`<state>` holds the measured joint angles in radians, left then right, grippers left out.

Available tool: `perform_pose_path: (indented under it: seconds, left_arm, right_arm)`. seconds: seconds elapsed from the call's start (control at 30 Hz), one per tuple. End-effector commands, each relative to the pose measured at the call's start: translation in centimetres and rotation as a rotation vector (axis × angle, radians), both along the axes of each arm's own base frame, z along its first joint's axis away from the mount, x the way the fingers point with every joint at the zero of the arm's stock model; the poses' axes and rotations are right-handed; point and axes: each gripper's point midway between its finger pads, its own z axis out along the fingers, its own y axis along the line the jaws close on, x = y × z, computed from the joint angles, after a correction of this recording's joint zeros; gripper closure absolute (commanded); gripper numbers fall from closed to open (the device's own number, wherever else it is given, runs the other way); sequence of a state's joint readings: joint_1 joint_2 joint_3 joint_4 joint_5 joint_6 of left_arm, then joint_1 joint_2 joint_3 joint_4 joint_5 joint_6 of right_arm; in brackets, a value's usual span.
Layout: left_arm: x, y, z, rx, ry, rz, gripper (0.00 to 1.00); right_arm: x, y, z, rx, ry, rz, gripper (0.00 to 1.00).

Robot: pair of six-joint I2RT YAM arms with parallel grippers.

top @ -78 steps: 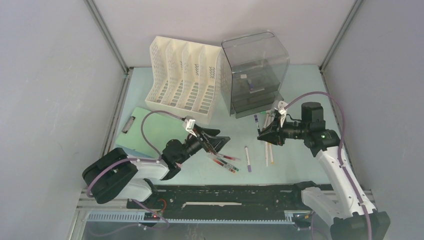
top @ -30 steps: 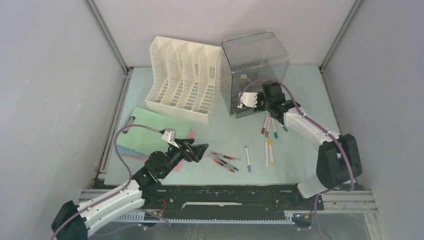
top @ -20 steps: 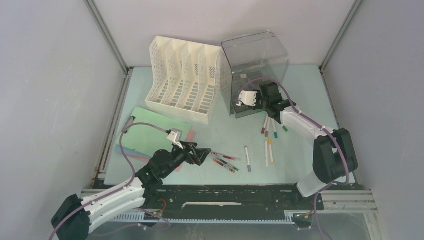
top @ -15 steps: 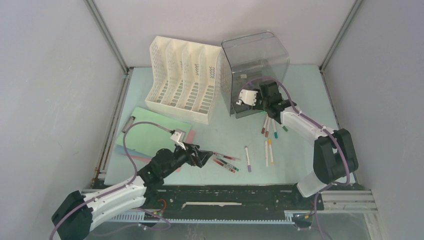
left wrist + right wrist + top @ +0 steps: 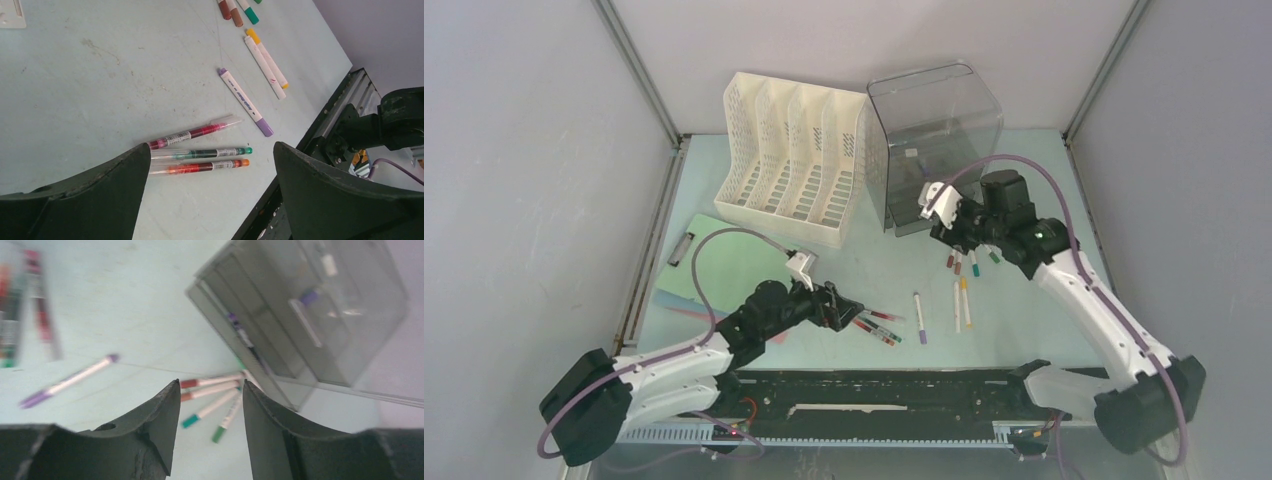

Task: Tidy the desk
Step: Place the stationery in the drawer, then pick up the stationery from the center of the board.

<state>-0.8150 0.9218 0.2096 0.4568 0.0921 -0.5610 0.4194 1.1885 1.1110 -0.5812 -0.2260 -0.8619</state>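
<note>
My left arm lies low, stretched across the desk (image 5: 1034, 150) that spans the cell floor, its end effector (image 5: 211, 150) spread wide just by three pens (image 5: 200, 152). My right arm bends inward, its end effector (image 5: 210, 385) partly parted and empty, near the smoky drawer box (image 5: 934, 130).

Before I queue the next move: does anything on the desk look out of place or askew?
Yes: pens lie loose on the desk. Three clear-barrelled pens sit near the front edge, a purple-capped marker beside them, and more markers fan out at the foot of the smoky drawer box. Nothing looks spilled or broken.
</note>
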Motion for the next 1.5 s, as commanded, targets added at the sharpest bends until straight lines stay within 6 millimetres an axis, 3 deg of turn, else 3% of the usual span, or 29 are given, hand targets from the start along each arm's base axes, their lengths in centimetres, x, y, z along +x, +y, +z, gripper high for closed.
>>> perform_pose_path:
  seconds: [0.0, 0.1, 0.23, 0.37, 0.57, 0.83, 1.13, 1.47]
  left_arm:
    - [0.7, -1.3, 1.8, -0.021, 0.006, 0.002, 0.0]
    - [1.8, -0.6, 0.9, 0.07, 0.065, 0.118, 0.0]
    - [2.2, 0.0, 0.0, 0.212, 0.115, 0.193, 0.0]
    - [1.1, -1.2, -0.3, 0.322, 0.107, 0.069, 0.03]
    - [0.4, -3.1, -2.1, 0.558, 0.058, -0.121, 0.08]
    - [1.9, -5.1, -4.4, 0.862, -0.042, -0.242, 0.15]
    - [1.7, -6.8, -6.3, 0.936, -0.024, -0.38, 0.38]
    - [1.2, -7.2, -7.8, 0.967, -0.021, -0.463, 0.47]
  right_arm:
    - [-7.7, 3.1, 0.7, 0.216, 0.256, 0.157, 0.43]
    - [-10.1, 3.3, 0.9, 0.282, 0.27, 0.234, 0.41]
    - [-10.6, 2.3, 1.4, 0.364, 0.211, 0.239, 0.35]
    - [-10.7, 1.0, 0.5, 0.384, 0.197, 0.211, 0.32]
    - [-10.4, 0.2, 0.8, 0.383, 0.173, 0.184, 0.32]
    - [-10.4, -0.4, 1.3, 0.395, 0.153, 0.162, 0.31]
    - [-10.3, -0.4, 1.1, 0.392, 0.161, 0.158, 0.31]
    - [-10.2, -0.5, 1.1, 0.395, 0.166, 0.151, 0.31]
